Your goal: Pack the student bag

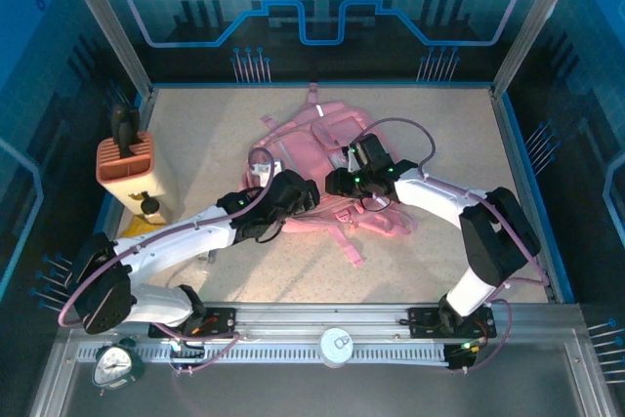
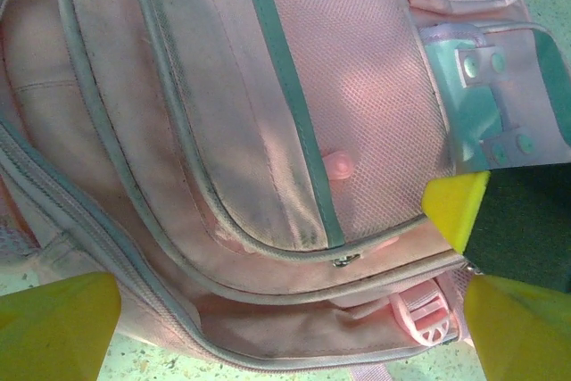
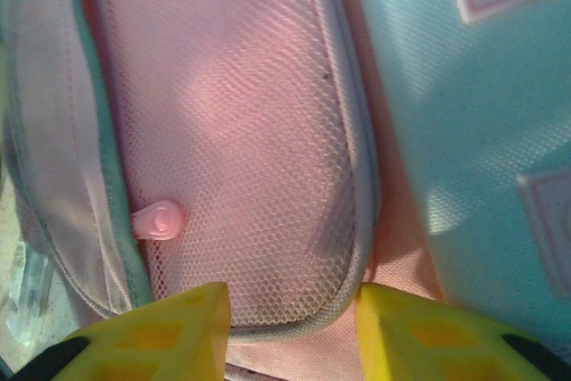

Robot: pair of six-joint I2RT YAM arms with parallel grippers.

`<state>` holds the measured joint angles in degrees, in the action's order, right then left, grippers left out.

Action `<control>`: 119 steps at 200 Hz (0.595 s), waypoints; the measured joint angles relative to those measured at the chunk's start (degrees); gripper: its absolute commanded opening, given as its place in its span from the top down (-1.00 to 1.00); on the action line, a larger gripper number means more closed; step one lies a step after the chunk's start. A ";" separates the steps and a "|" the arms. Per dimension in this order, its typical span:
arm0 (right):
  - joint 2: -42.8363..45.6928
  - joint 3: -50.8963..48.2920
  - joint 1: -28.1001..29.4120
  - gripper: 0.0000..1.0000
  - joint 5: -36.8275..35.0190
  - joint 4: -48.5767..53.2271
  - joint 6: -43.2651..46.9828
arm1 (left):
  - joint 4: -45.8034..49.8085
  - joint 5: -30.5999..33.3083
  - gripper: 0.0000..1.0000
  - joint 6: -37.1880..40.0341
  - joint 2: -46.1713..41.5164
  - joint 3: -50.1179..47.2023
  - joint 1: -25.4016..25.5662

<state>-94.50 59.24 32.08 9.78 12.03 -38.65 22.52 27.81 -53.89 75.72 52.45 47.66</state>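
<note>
The pink student bag (image 1: 327, 139) lies flat in the middle of the table, straps trailing toward the near edge. My left gripper (image 1: 293, 204) hovers over its near left side, open wide, with yellow fingertips (image 2: 53, 327) at either bottom corner of the left wrist view and the bag's zip seams (image 2: 343, 259) between them. My right gripper (image 1: 344, 183) is over the bag's centre, closing. Its yellow fingers (image 3: 152, 336) straddle the piped corner of the mesh pocket (image 3: 241, 131). A pink zip pull (image 3: 159, 220) lies on the mesh. The right gripper's yellow tip (image 2: 455, 207) shows in the left wrist view.
An orange ribbed box (image 1: 127, 168) holding a dark object stands at the left edge, something yellow (image 1: 137, 227) beside it. A green alarm clock (image 1: 117, 363) and a white round object (image 1: 337, 347) sit on the front rail. Frame posts and blue walls surround the table.
</note>
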 measured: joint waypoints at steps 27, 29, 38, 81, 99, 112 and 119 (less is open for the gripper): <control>-0.68 0.00 -0.09 0.35 -0.26 -0.22 -0.85 | 0.50 0.07 -0.99 -0.13 0.09 0.00 0.00; -0.68 0.00 -0.15 0.34 -0.28 -0.24 -0.96 | 0.55 0.07 -0.99 -0.13 0.11 0.00 0.00; -0.68 0.00 -0.17 0.27 -0.28 -0.44 -1.05 | 0.79 0.07 -0.99 -0.13 0.11 0.00 0.00; -0.42 -0.94 -0.22 0.11 -0.79 -2.34 -1.66 | 1.42 0.50 -0.98 -0.20 0.79 0.00 0.00; -0.20 -1.79 -0.22 0.18 -1.01 -2.86 -1.81 | 1.44 0.50 -0.99 -0.37 1.38 0.00 0.04; -0.24 -1.81 -0.22 0.27 -1.18 -3.04 -1.88 | 1.46 0.55 -0.99 -0.37 1.73 0.00 0.04; -0.35 -1.81 -0.26 0.33 -1.16 -3.19 -2.05 | 1.53 0.68 -0.99 -0.39 1.97 0.00 0.04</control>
<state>-94.85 57.43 31.81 8.62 8.84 -40.71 24.05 28.49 -54.28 77.69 52.45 47.70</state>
